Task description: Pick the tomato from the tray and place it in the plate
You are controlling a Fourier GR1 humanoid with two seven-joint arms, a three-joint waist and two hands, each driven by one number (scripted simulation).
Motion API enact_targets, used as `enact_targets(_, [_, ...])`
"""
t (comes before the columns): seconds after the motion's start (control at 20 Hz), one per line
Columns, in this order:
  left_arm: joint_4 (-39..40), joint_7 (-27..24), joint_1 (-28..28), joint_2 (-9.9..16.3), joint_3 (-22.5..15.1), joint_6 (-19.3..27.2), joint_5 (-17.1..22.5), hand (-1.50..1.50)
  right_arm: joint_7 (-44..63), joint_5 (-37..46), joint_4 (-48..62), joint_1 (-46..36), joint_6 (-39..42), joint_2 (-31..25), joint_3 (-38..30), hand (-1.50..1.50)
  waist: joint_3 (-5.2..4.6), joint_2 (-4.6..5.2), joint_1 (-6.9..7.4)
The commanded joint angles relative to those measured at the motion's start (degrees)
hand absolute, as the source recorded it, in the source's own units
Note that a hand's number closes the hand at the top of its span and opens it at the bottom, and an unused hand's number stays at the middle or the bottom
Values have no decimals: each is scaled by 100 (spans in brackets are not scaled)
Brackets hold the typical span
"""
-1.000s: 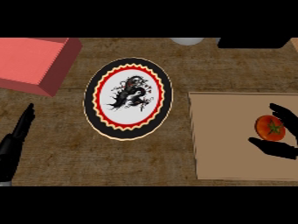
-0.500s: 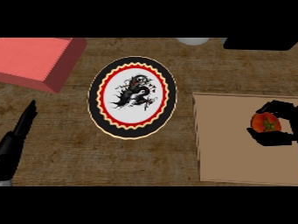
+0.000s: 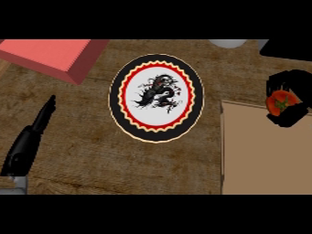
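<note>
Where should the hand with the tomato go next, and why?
Probably left, toward the plate. The right hand is curled round the tomato near the tray's top edge, and the plate lies to its left, with nothing on it.

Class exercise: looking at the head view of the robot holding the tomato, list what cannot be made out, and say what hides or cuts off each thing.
1. Part of the tomato: the right hand has its fingers curled round it.
2. The pale round object at the top: cut off by the view's upper edge.
3. The tray: runs past the right edge.
4. The pink box: cut off at the top left.
</note>
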Motion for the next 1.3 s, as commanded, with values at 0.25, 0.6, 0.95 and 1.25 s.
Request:
enact_targets(0.25, [130,202,-201,-67,59,20,27,0,-1518,488,1867,-1788,-1090,298,-223,150,12,-61,-277])
enact_targets(0.6, [251,-1,172,64,347,90,47,0,-3069,-83,2178,-2570,-1290,605,-711,150,-3,-167,-538])
enact_targets(0.95, [168,-40,407,-130,303,195,-29,0,-3241,-402,2189,-3246,-437,1288,-666,150,-13,-245,-733])
enact_targets(1.25, [165,119,249,109,563,-40,83,0,-2768,-447,1948,-3458,-64,1921,-541,150,-14,-250,-797])
